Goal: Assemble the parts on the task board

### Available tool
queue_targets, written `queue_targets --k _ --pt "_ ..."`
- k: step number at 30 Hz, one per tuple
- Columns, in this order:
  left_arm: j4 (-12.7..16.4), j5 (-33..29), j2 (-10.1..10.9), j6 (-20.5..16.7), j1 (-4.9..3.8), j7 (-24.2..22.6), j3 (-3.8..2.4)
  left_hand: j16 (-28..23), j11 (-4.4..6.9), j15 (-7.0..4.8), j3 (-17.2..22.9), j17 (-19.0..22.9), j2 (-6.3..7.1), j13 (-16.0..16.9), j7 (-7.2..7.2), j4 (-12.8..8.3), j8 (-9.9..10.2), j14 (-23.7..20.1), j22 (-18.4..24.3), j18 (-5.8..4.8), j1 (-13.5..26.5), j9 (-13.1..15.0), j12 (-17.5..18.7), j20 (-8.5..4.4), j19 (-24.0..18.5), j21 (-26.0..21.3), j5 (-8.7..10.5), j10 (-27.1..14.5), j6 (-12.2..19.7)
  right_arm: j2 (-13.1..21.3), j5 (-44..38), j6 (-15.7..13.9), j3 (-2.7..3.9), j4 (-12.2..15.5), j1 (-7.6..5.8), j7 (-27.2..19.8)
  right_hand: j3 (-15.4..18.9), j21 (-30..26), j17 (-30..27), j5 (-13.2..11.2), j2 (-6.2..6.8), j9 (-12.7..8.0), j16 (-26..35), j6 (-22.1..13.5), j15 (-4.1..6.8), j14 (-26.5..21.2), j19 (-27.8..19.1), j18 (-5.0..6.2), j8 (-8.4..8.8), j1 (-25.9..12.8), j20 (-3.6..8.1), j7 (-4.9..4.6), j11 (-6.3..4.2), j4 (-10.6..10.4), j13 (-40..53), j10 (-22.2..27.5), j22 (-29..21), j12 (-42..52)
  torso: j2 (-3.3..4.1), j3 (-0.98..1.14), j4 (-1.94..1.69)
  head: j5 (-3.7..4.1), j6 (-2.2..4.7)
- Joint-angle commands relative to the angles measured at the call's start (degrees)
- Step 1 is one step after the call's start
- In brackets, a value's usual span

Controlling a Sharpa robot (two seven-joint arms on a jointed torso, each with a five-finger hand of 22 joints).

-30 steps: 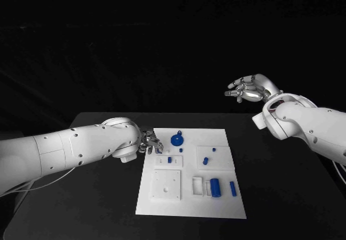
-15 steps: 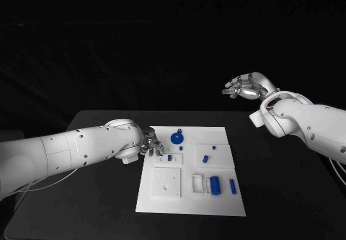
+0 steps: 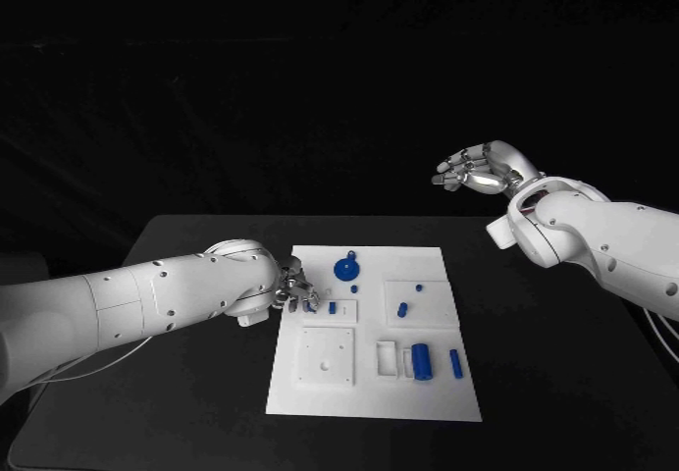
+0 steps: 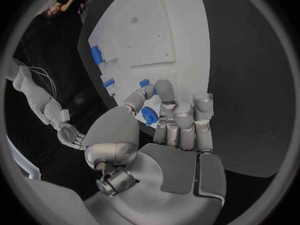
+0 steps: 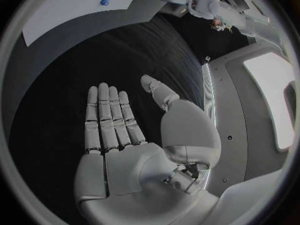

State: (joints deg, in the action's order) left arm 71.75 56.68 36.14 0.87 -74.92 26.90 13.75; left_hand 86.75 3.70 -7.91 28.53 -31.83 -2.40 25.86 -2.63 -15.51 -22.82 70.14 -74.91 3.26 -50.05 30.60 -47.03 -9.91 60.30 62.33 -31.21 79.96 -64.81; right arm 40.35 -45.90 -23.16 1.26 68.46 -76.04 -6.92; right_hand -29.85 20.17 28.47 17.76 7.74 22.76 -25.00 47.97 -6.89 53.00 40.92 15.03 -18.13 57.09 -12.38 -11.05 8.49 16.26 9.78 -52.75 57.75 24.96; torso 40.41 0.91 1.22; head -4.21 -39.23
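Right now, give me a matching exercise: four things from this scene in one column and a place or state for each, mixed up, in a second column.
Column one:
1. left hand
2. right hand
3. round blue part
4. task board

Column two:
A. lies near the board's far edge
B. white, lying flat in the middle of the black table
C. raised off the table, fingers apart, holding nothing
D. down at the board's left edge, fingers on a small blue part

Pairs: 1-D, 2-C, 3-A, 4-B
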Motion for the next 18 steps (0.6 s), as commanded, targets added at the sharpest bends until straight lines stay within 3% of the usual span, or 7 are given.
queue_targets --k 1,18 --pt "-0.15 0.68 -0.24 0.49 0.15 -0.61 -0.05 0.18 2.07 -3.96 1.66 -0.1 -0.57 0.07 2.23 -0.88 -0.56 3.35 -1.03 1.43 0.1 10.79 -0.21 -5.84 -0.15 0.21 -0.36 1.83 -2.64 -0.03 0.32 1.15 0.03 0.13 -0.03 -0.91 0.46 -0.27 -0.11 -0.29 -0.43 -0.1 0.37 -0.51 -0.31 0.18 -0.14 -0.77 -0.24 0.29 -0.18 -0.01 0.08 -0.04 -0.16 -0.53 -0.1 -0.34 0.01 0.0 -0.01 0.06 -0.13" --pt "-0.64 0.79 -0.63 0.69 0.72 -1.34 -0.07 0.16 2.05 -3.95 1.74 -0.12 -0.57 0.12 2.22 -0.89 -0.42 3.31 -1.03 1.44 0.21 10.9 -0.31 -5.82 -0.23 0.25 -0.3 1.75 -2.67 -0.04 0.33 1.45 0.03 0.38 -0.02 -0.75 0.58 -0.41 -0.27 -0.32 -0.52 -0.17 0.74 -0.48 -0.38 0.45 -0.06 -0.6 -0.27 0.5 -0.32 0.0 0.12 -0.04 -0.84 -0.94 -0.18 -0.72 -0.07 0.03 -0.02 0.11 -0.36"
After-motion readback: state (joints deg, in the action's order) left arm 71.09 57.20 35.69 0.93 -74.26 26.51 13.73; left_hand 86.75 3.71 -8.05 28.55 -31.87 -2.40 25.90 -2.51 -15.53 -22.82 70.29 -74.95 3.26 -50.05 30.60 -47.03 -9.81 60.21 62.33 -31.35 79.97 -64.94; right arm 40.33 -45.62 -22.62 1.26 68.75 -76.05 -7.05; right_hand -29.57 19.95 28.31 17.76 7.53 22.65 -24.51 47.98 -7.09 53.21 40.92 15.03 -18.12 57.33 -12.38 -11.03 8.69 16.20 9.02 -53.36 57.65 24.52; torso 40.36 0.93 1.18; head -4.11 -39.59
